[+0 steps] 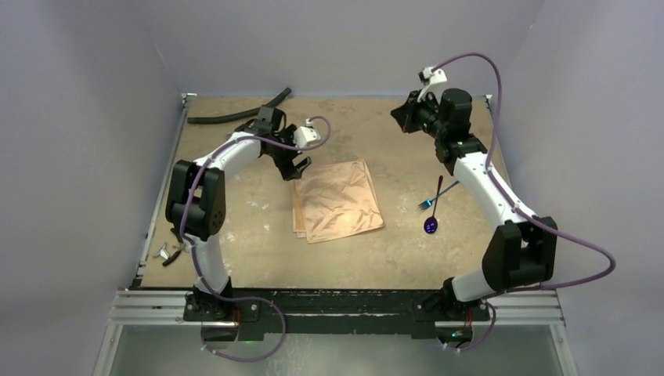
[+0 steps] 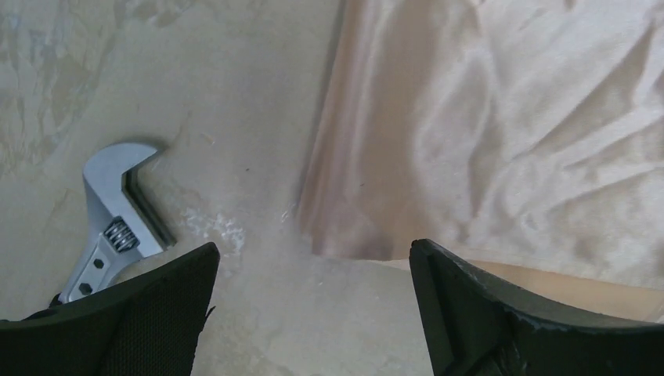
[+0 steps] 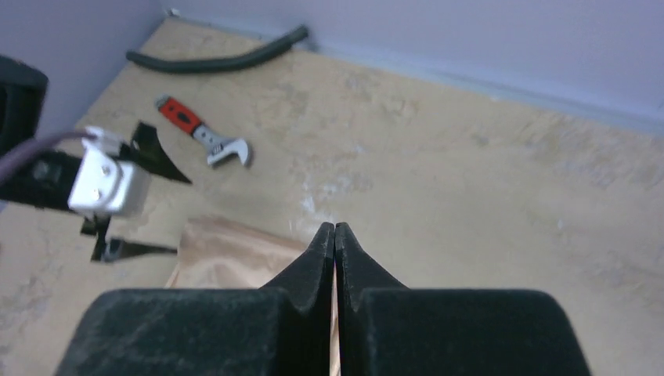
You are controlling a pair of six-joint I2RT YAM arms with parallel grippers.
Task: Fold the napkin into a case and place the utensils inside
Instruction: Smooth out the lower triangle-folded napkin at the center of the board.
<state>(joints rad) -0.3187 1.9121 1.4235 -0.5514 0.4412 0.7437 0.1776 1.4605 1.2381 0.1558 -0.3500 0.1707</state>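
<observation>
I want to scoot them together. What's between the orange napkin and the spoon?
Nothing: the top view shows only bare tabletop between the napkin and the spoon.

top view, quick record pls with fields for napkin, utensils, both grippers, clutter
napkin: folded flat, mid-table, layered left edge
fork: on bare table right of napkin, crossing the spoon
spoon: same spot, outside napkin
left gripper: open, empty, at napkin's far-left corner
right gripper: shut, empty, raised at far right
clutter: wrench, hose near far-left
</observation>
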